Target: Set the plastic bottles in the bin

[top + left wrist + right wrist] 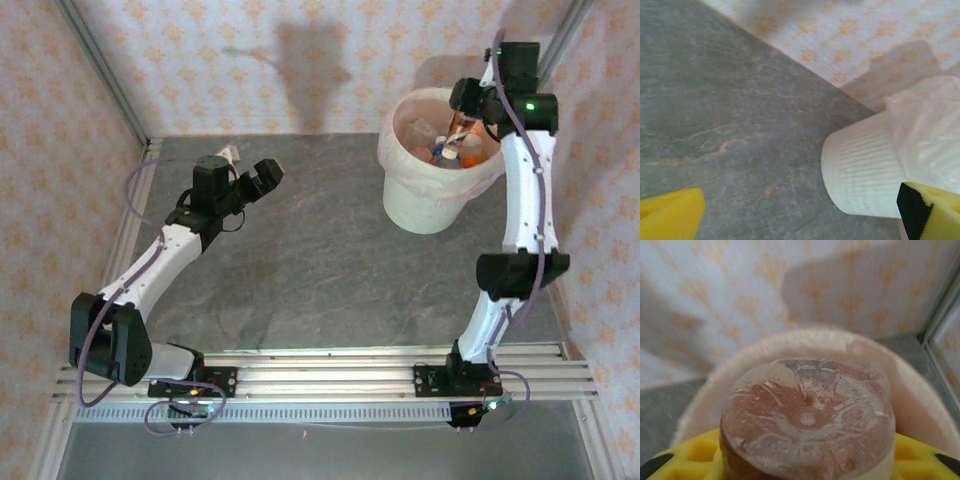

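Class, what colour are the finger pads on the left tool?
Bright yellow pads, seen best in the left wrist view.

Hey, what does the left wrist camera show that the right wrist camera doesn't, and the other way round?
Left wrist camera: the grey table, the bin from the side with its ribbed outer wall, and the left gripper open with nothing in it.
Right wrist camera: the base of a brown bottle, close up, clamped in the right gripper, with the bin's pale rim curving behind it.
Shared by both: the bin, the patterned wall, and yellow fingers at the bottom edge.
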Robot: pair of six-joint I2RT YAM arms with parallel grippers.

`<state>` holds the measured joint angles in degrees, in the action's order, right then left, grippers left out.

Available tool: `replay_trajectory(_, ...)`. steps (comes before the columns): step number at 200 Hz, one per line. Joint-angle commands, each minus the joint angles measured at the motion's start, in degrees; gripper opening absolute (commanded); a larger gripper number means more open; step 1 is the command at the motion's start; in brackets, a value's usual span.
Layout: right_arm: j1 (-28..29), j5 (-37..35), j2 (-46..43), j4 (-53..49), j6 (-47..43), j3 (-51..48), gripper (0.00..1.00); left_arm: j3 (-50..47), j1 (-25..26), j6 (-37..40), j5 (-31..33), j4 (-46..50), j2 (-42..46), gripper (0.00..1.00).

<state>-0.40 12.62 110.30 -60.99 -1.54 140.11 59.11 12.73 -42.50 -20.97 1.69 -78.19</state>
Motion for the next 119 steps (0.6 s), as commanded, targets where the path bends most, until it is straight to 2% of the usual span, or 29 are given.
replay_trajectory(1, 0.23, -0.54, 2.25, -10.88, -3.11, 5.56, 0.48, -1.0, -0.07, -2.04, 5.07, -2.41, 0.19, 1.0)
replay_trajectory(18, 0.27, -1.98, 3.86, -10.54, -3.03, 5.85, 0.51, -1.01, -0.02, -2.21, 6.86, -1.41, 0.16, 1.0)
replay_trajectory(28, 0.24, -3.54, 4.81, -9.91, -2.86, 6.12, 0.58, -1.14, 0.0, -2.24, 7.61, -1.02, 0.24, 1.0)
replay_trajectory(32, 0.3, -3.78, 5.09, -9.5, -2.86, 6.21, 0.62, -1.19, -0.07, -2.24, 7.76, -0.93, 0.31, 1.0)
replay_trajectory(44, 0.26, -3.06, 6.0, -7.9, -2.9, 6.49, 0.82, -1.36, -0.13, -2.14, 8.35, -0.62, 0.34, 1.0)
replay_trajectory(53, 0.24, -1.58, 6.45, -6.5, -2.33, 6.45, 0.89, -1.46, -0.14, -2.06, 8.6, -0.46, 0.41, 1.0)
replay_trajectory(70, 0.32, 0.61, 6.6, -4.58, -1.24, 6.5, 0.93, -1.6, -0.25, -1.81, 8.81, 0.04, 0.5, 1.0)
replay_trajectory(119, 0.33, 1.7, 2.64, -1.66, -0.29, 3.91, 0.95, -2.25, -0.29, -0.31, 9.33, 0.5, 0.32, 1.0)
